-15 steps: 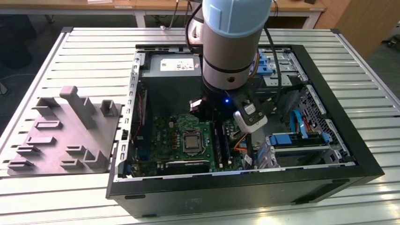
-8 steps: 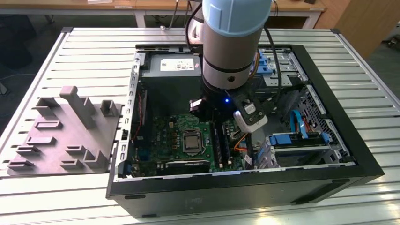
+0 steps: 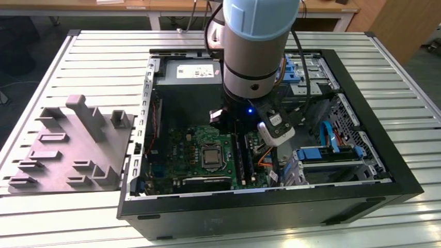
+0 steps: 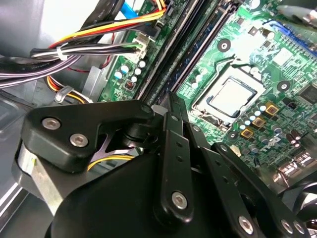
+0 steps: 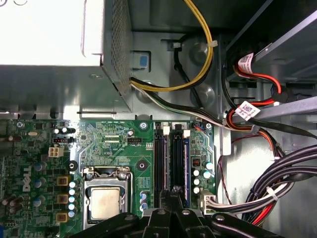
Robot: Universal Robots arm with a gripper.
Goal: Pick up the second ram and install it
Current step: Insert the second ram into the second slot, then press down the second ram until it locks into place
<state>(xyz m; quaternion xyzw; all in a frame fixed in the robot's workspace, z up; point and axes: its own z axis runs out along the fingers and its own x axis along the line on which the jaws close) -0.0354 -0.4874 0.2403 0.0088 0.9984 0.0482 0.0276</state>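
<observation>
Your second ram (image 5: 177,163) stands on edge among the long black memory sockets (image 5: 161,163), just beside the processor socket (image 5: 105,203), on the side away from the board's yellow parts. In the first wrist view the gripper (image 5: 173,194) has its fingers drawn close together, pinching the stick's near end. Beyond the sockets from the processor socket, bundled black cables (image 5: 277,173) lie. In the exterior view, the grey tray (image 3: 69,150) sits outside the case (image 3: 386,170).
</observation>
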